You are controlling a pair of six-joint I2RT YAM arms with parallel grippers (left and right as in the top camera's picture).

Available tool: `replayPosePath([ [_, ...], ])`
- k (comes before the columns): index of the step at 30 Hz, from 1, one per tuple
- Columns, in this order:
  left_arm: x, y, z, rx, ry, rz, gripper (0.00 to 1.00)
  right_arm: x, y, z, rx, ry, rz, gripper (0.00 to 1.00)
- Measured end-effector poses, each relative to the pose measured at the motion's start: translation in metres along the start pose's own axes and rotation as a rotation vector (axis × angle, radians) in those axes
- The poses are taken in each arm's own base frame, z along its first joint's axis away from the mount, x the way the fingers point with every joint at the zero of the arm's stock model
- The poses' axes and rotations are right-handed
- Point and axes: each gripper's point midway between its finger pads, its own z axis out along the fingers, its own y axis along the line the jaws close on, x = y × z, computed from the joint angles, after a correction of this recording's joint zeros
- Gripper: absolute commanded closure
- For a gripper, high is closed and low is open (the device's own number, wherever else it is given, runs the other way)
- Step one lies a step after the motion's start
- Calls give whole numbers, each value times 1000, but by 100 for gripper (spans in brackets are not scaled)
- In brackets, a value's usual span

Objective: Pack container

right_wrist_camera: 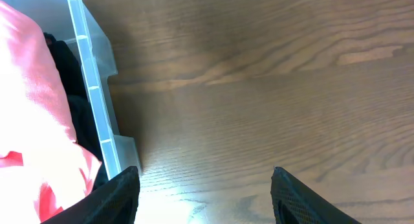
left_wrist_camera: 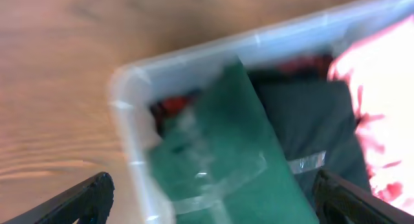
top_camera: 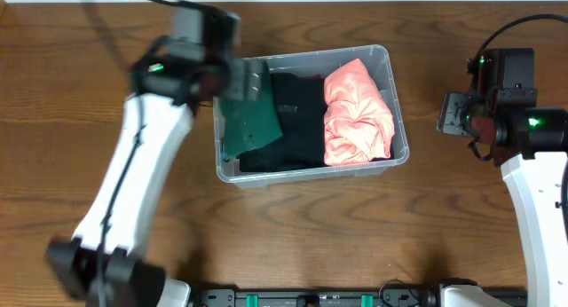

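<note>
The clear plastic container point(top_camera: 388, 59) stands at the table's middle, holding a dark green cloth point(top_camera: 251, 122) at its left, a black garment point(top_camera: 300, 121) in the middle and a pink garment point(top_camera: 357, 112) at its right. My left gripper point(top_camera: 241, 80) is open and empty above the container's left end; its wrist view shows the green cloth point(left_wrist_camera: 226, 159) and the container's corner point(left_wrist_camera: 126, 98) between the spread fingers point(left_wrist_camera: 213, 204). My right gripper point(top_camera: 451, 114) is open and empty over bare table, right of the container's wall point(right_wrist_camera: 90, 88).
The wooden table point(top_camera: 293, 236) surrounds the container. The left arm's white link point(top_camera: 133, 183) crosses the left half of the table. The right arm point(top_camera: 532, 183) stands at the right edge. A black rail point(top_camera: 319, 298) runs along the front edge.
</note>
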Motion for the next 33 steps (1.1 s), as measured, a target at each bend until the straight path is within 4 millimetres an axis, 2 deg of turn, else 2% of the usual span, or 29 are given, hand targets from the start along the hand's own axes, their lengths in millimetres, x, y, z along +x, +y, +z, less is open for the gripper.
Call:
replayPosePath([
  [3, 30, -11, 41, 3, 145, 6, 2, 0, 0, 0, 0, 2, 0, 37],
  [8, 66, -9, 91, -16, 317, -49, 2, 1, 0, 0, 0, 2, 0, 36],
  [10, 69, -9, 97, -16, 333, -56, 2, 1, 0, 0, 0, 2, 0, 37],
  [16, 66, -10, 92, -14, 327, -45, 2, 0, 0, 0, 0, 2, 0, 37],
  [19, 61, -10, 78, -14, 303, -26, 2, 0, 0, 0, 0, 0, 0, 36],
  [21, 52, -8, 59, -26, 255, -11, 2, -3, 1, 0, -3, -13, 2, 34],
  [24, 30, -1, 12, -64, 122, 2, 2, -19, 5, -1, -25, -77, -6, 28],
  [27, 6, 16, -45, -106, -41, -18, 2, -40, 15, -4, -75, -163, -33, 21],
  [29, -6, 45, -80, -163, -139, -78, 2, -52, 21, -5, -99, -209, -56, 13],
  [31, -7, 73, -99, -219, -174, -139, 2, -57, 24, -1, -108, -220, -86, 5],
  [33, 0, 99, -105, -272, -163, -195, 2, -53, 27, 10, -115, -188, -116, 3],
])
